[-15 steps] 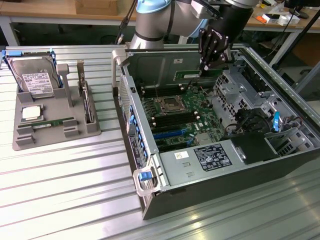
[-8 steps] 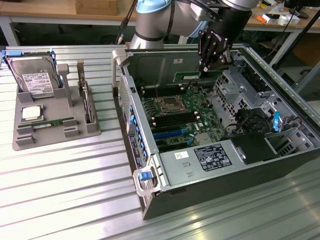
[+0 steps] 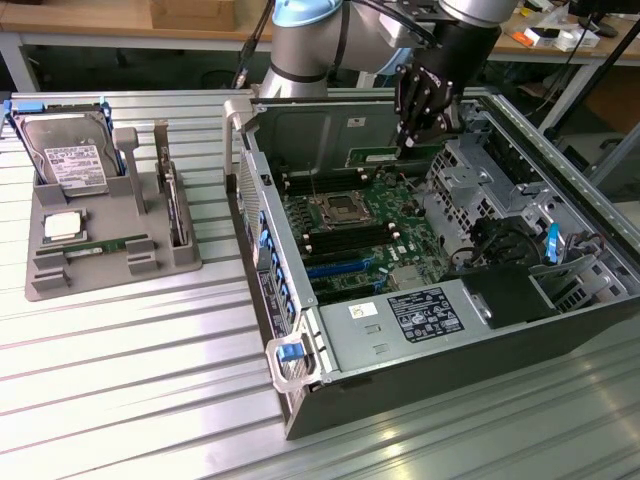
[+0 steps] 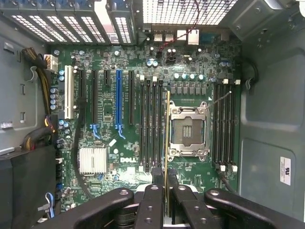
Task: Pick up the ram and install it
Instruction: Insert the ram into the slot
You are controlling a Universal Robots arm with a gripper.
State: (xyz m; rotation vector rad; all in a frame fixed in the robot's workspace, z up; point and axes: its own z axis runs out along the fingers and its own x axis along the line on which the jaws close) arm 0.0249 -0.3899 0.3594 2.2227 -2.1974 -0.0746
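Observation:
My gripper (image 3: pixel 420 125) hangs over the back part of the open computer case (image 3: pixel 450 320), above the motherboard (image 3: pixel 350 225). In the wrist view the gripper (image 4: pixel 167 193) is shut on the ram (image 4: pixel 167 143), a thin green stick seen edge-on between the black fingers (image 4: pixel 151 202). The stick runs parallel to the black memory slots (image 4: pixel 152 124), over the gap between them and the bare processor socket (image 4: pixel 188 131). Whether it touches a slot I cannot tell. A second bank of slots (image 4: pixel 224 124) lies on the socket's other side.
A grey tray (image 3: pixel 45 280) at the exterior view's left holds a hard drive (image 3: pixel 70 160), a square silver processor chip (image 3: pixel 62 225) and a matching green stick (image 3: pixel 100 246) lying flat. Drive cages and cables (image 3: pixel 500 220) crowd the case at the exterior view's right. A blue latch (image 3: pixel 288 350) sticks out in front.

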